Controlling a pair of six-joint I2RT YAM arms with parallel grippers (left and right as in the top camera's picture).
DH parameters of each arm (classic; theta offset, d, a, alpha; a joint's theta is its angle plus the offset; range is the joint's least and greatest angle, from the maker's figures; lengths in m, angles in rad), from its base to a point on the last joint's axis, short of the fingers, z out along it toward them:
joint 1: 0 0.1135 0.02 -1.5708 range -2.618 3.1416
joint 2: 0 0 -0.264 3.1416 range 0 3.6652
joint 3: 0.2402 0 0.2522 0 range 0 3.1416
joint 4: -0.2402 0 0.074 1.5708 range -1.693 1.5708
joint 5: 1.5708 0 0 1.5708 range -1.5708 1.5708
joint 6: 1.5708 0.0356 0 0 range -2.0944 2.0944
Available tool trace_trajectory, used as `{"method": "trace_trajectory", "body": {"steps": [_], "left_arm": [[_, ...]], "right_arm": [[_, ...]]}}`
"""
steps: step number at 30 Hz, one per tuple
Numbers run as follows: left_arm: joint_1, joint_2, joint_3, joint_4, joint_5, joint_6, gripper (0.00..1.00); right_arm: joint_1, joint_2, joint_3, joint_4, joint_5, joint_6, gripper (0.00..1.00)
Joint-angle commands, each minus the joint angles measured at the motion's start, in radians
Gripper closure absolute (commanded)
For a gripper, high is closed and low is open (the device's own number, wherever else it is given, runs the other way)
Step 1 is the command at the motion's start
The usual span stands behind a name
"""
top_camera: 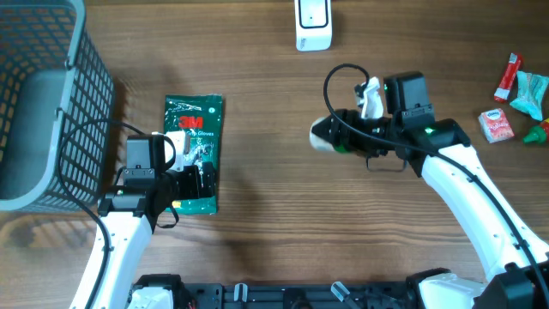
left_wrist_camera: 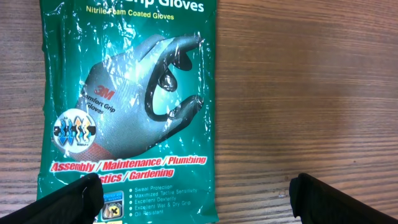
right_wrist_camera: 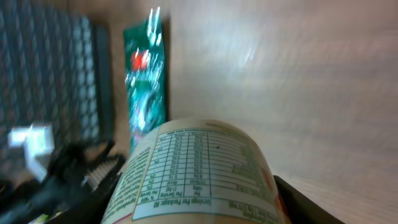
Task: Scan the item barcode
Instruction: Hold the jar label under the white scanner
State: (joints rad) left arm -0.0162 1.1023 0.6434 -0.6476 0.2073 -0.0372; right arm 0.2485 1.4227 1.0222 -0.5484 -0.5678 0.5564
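A white round container (top_camera: 321, 136) with a nutrition table on its label (right_wrist_camera: 199, 168) lies sideways in my right gripper (top_camera: 340, 136), which is shut on it just right of the table's middle. Its barcode does not show in any view. In the right wrist view the gripper (right_wrist_camera: 199, 208) has a finger on each side of the container. A white scanner (top_camera: 313, 24) stands at the back edge. A green glove packet (top_camera: 196, 142) lies flat on the left. My left gripper (top_camera: 196, 182) hovers open over the packet's near end (left_wrist_camera: 130, 106), its fingertips (left_wrist_camera: 78, 199) spread wide.
A grey wire basket (top_camera: 51, 103) fills the far left, also seen in the right wrist view (right_wrist_camera: 56, 81). Small packets and sachets (top_camera: 515, 99) lie at the far right edge. Bare wood lies between the glove packet and the right arm.
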Motion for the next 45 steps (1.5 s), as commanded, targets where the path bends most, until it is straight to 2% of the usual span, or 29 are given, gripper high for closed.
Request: {"method": "trace_trajectory", "body": {"steps": [1,5,12,14,15,20,27,33,36,45], "left_arm": [[0.008,-0.001,0.0,0.003,0.001,-0.009,0.0],[0.008,-0.001,0.0,0.003,0.001,-0.009,0.0],[0.008,-0.001,0.0,0.003,0.001,-0.009,0.0],[0.008,-0.001,0.0,0.003,0.001,-0.009,0.0],[0.008,0.0,0.0,0.003,0.001,-0.009,0.0],[0.008,-0.001,0.0,0.003,0.001,-0.009,0.0],[0.008,-0.001,0.0,0.003,0.001,-0.009,0.0],[0.008,-0.001,0.0,0.003,0.001,-0.009,0.0],[0.008,-0.001,0.0,0.003,0.001,-0.009,0.0],[0.008,0.0,0.0,0.003,0.001,-0.009,0.0]], "right_arm": [[0.002,-0.023,0.029,0.074,0.276,0.003,0.63],[0.009,-0.022,0.027,0.215,0.47,-0.023,0.61],[0.023,0.028,0.023,0.446,0.528,-0.214,0.57],[0.023,0.078,0.023,0.52,0.554,-0.225,0.56],[0.023,0.107,0.023,0.56,0.553,-0.256,0.58],[0.023,0.254,0.023,0.801,0.553,-0.444,0.57],[0.023,0.446,0.023,1.164,0.553,-0.538,0.56],[0.023,0.629,0.045,1.506,0.553,-0.568,0.45],[0.023,0.723,0.142,1.514,0.553,-0.609,0.45],[0.023,0.996,0.547,1.409,0.553,-0.609,0.44]]}}
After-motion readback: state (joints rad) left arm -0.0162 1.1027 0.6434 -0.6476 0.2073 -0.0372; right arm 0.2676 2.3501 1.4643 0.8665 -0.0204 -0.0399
